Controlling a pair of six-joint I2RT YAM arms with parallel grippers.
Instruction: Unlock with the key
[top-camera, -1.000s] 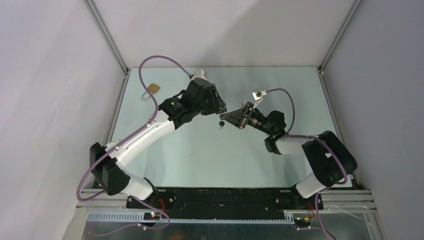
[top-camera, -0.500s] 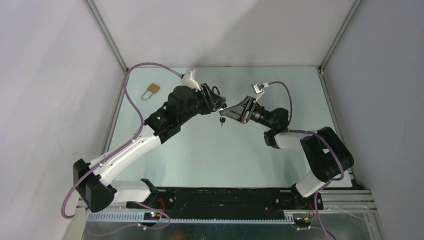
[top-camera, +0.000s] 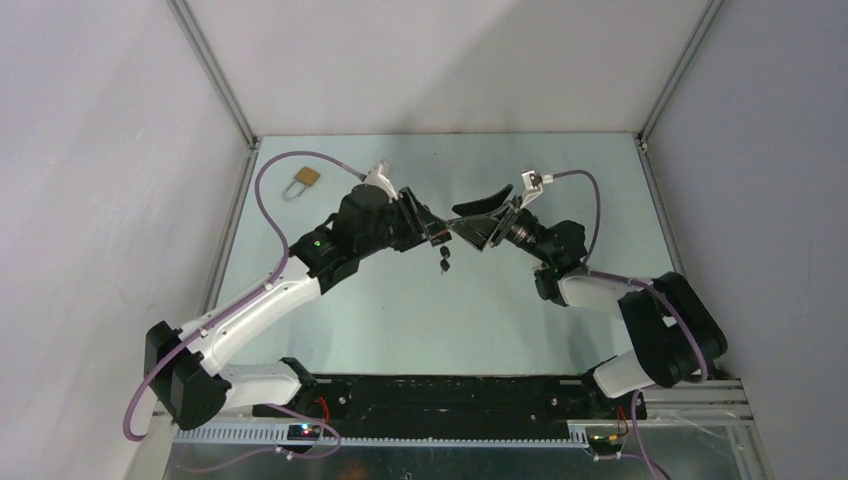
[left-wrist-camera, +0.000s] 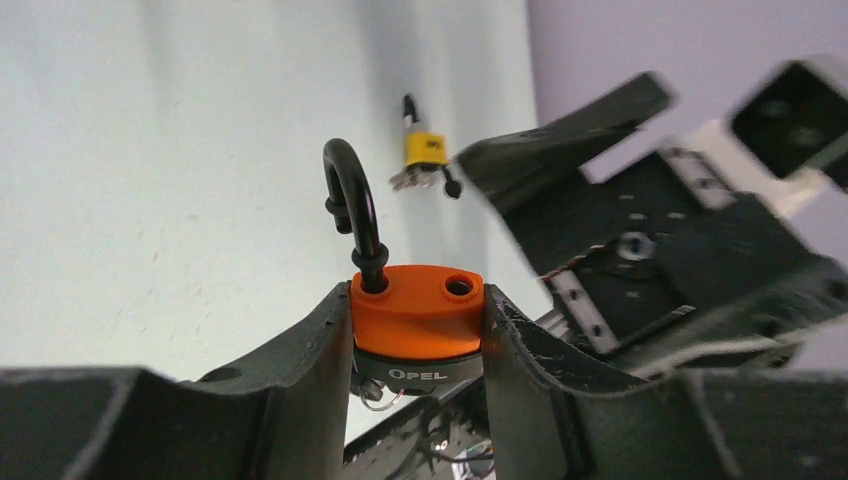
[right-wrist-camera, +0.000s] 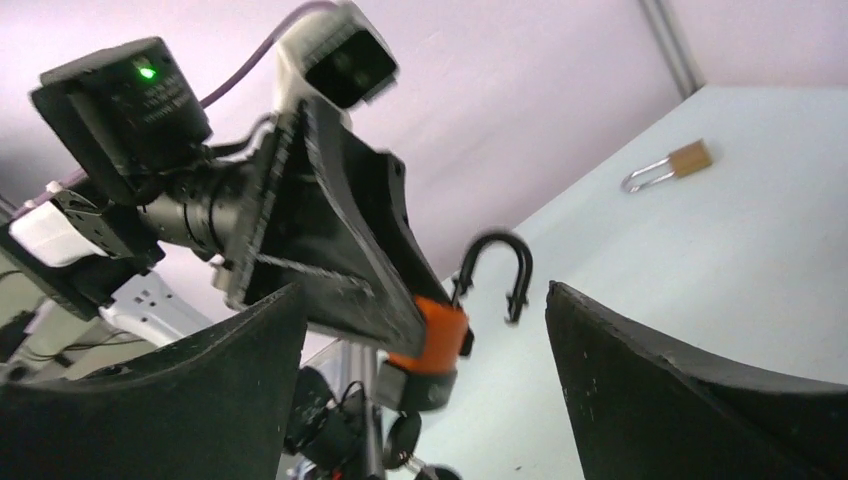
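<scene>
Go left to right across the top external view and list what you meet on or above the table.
In order: brass padlock → left gripper, shut on the orange padlock → dangling keys → right gripper, fingers open.

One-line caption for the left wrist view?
Left hand grips the orange padlock by its body, black shackle swung open above the table.
</scene>
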